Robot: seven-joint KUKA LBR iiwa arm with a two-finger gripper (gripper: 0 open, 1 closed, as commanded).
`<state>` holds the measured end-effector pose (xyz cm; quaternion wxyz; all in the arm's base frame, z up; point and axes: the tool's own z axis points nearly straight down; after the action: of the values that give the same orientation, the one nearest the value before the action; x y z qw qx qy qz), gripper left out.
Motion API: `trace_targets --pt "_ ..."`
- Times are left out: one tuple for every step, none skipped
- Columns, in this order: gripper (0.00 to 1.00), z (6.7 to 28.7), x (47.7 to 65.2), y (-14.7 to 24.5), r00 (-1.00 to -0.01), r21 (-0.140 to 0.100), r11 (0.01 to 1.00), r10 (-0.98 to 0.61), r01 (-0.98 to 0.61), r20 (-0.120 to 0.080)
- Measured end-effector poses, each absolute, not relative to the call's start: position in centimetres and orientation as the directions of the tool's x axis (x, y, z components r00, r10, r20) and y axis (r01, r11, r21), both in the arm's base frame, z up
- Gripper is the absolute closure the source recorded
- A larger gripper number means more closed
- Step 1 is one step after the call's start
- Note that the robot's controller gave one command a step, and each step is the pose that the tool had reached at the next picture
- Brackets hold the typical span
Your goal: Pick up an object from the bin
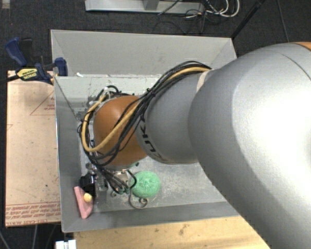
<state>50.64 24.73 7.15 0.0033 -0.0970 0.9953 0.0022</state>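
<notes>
My arm (249, 139) comes in from the right and covers most of the bin (145, 56), its broad grey body lying over the right wall and the right half of the floor. The bin's far wall stands free behind me, and the left wall runs close along my wrist.

The orange cover (116, 134) on my wrist sits over the middle of the floor, leaning towards the left. A bundle of cables (145, 95) loops across its top and down its left side. Between the cover and the left wall there is a narrow strip of bare floor.

My claw (108, 183) hangs below the cover, low over the near-left part of the floor. It is tangled in wires and shadow, and I cannot tell whether it is released or clenched, or whether it grasps anything.

A fuzzy green ball (146, 184) lies just to the right of the claw, near the near wall. Right of the ball the floor is bare up to where my arm covers it.

A pink wedge-shaped piece (83, 201) lies in the near-left corner, close against the left wall. A small black thing (86, 182) sits just beyond it, right beside the claw's left side. A thin wire ring (139, 203) lies at the ball's near edge, close to the near wall.
</notes>
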Motion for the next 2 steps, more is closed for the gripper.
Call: trace_targets --pt "1.00 7.2 50.7 24.7 -0.981 0.004 0.981 -0.193 -0.193 -0.007" --pt "1.00 7.1 53.2 24.6 -0.975 0.003 0.975 -0.224 -0.224 -0.004"
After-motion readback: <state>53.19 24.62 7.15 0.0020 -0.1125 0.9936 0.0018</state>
